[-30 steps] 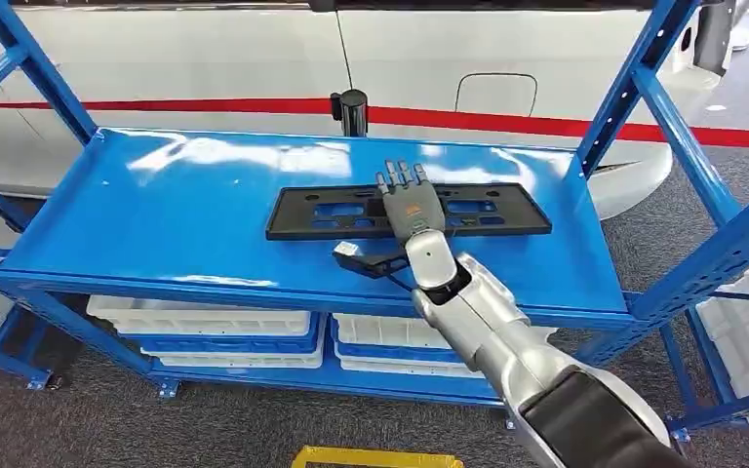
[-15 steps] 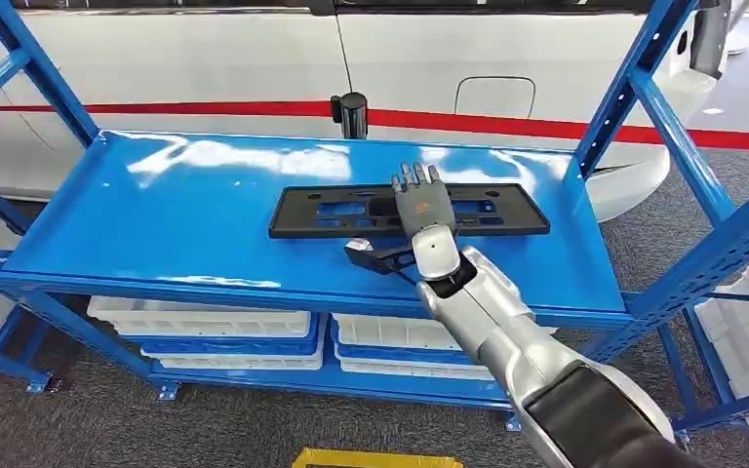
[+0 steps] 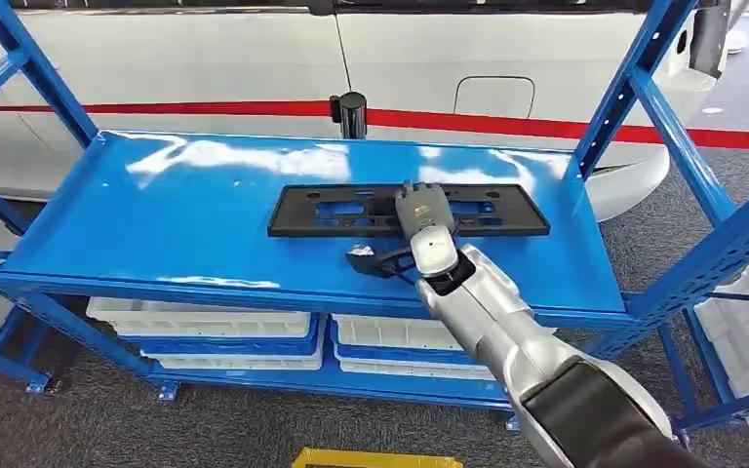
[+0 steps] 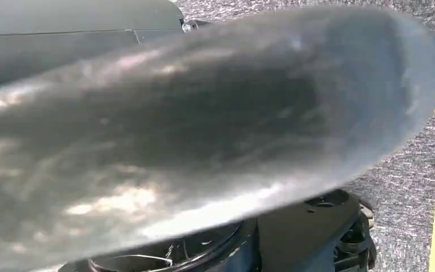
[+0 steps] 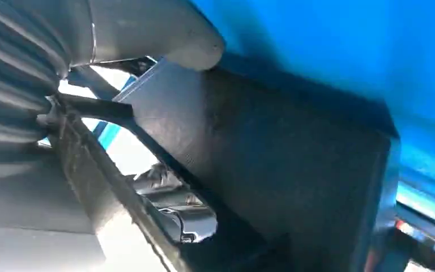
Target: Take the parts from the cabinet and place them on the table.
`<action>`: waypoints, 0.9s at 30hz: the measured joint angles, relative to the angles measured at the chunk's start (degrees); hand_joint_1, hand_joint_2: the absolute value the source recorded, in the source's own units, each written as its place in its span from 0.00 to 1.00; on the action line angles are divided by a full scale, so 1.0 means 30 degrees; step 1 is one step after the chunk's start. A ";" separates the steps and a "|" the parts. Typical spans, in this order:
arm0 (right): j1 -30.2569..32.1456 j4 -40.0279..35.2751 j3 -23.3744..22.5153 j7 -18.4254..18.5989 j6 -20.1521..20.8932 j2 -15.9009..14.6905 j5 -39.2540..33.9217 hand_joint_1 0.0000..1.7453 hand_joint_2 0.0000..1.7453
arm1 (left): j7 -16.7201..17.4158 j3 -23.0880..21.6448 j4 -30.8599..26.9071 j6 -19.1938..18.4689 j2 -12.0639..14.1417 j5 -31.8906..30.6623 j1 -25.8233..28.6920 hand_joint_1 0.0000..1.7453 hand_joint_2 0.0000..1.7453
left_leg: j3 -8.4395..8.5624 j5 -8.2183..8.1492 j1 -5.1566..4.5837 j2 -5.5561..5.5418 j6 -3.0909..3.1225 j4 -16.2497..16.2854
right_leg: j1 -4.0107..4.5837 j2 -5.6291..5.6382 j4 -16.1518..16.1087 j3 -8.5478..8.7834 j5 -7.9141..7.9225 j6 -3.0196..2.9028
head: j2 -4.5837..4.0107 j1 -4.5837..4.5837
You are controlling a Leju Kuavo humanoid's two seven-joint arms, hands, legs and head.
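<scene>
Head view: the black plate-shaped part (image 3: 390, 210) is lying flat on the blue shelf (image 3: 185, 214) of the cabinet, right of the shelf's middle and about midway between its front and back edges, long side parallel to the front edge. The right hand (image 3: 419, 210) is resting over the part's near long edge, with the fingers curling down out of sight onto it; whether they are gripping the part cannot be told from here. A small dark piece with a cable (image 3: 371, 259) is attached to the arm just beside the wrist, between the part and the front edge. White bins (image 3: 205, 322) are sitting on the lower shelf.

Left wrist view: a blurred grey form is covering most of the picture; the left hand's state cannot be told.

Right wrist view: the grey thumb (image 5: 164, 34) is pressing against the dark part (image 5: 272, 147), with blue shelf (image 5: 328, 51) beyond it.
</scene>
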 joint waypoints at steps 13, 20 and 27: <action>0.0154 0.0088 0.0058 -0.0262 -0.1386 0.0138 -0.0014 1.00 1.00 | -0.0539 0.0306 -0.0007 0.0335 -0.0022 -0.0692 0.0006 0.00 0.00 | -0.0011 -0.0006 0.0000 0.0019 0.0001 0.0000 | -0.0002 0.0031 0.0001 -0.0020 0.0001 -0.0001 | 0.0000 0.0000; 0.0166 0.0088 0.0058 -0.0247 -0.1437 0.0138 -0.0014 1.00 1.00 | -0.0546 0.0306 -0.0007 0.0335 -0.0022 -0.0707 0.0006 0.00 0.00 | -0.0012 -0.0006 0.0000 0.0018 0.0001 0.0000 | -0.0001 0.0031 0.0001 -0.0020 0.0001 -0.0001 | 0.0000 -0.0007; 0.0913 -0.0554 0.0044 0.0197 -0.3505 0.0007 -0.0014 1.00 1.00 | -0.0831 0.0401 -0.0007 0.0335 -0.0029 -0.1057 0.0015 0.00 0.00 | -0.0047 -0.0005 0.0000 0.0019 0.0001 0.0002 | -0.0001 0.0031 0.0003 -0.0077 0.0000 -0.0001 | 0.0000 -0.0007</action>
